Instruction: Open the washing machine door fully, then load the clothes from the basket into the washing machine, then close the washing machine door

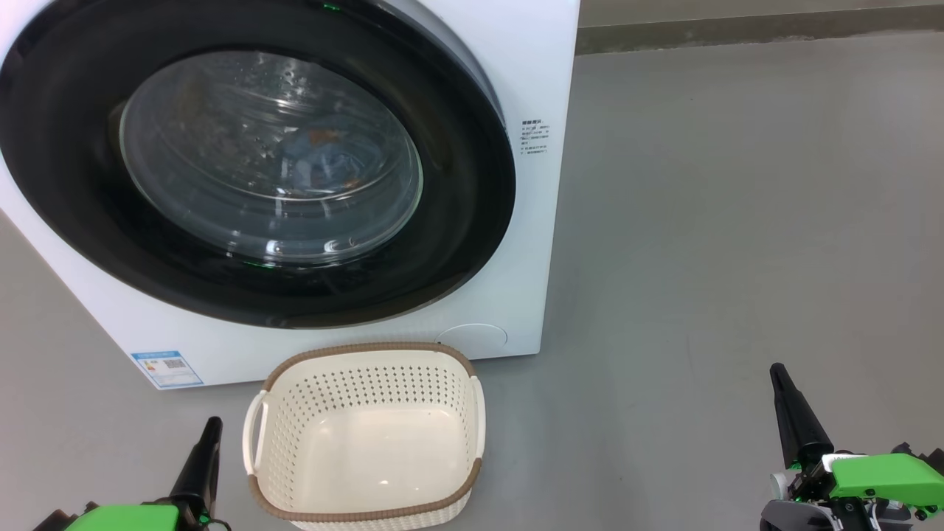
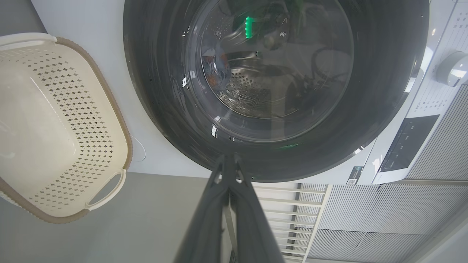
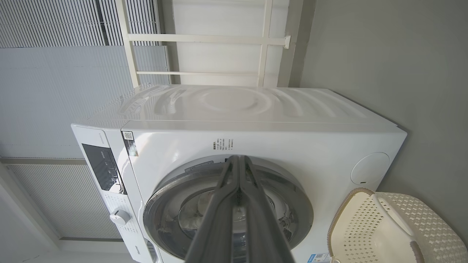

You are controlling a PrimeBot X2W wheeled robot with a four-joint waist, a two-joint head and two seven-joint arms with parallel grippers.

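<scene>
The white washing machine [image 1: 516,66] fills the upper left of the head view, its round black door [image 1: 457,221] lying flush against the front. Through the glass porthole, blue clothes [image 1: 324,158] with orange marks lie inside the drum. The cream basket [image 1: 365,435] with a brown rim stands on the floor just in front of the machine, with nothing in it. My left gripper [image 1: 212,424] is shut, low beside the basket's left handle. My right gripper [image 1: 776,370] is shut too, well off to the right over bare floor. The left wrist view faces the door [image 2: 153,91] and the basket [image 2: 65,120].
Grey floor [image 1: 737,221] stretches to the right of the machine up to a wall base. A control panel and knob [image 3: 119,217] sit on the machine's front. A slatted wall and white frame [image 3: 204,38] stand behind it.
</scene>
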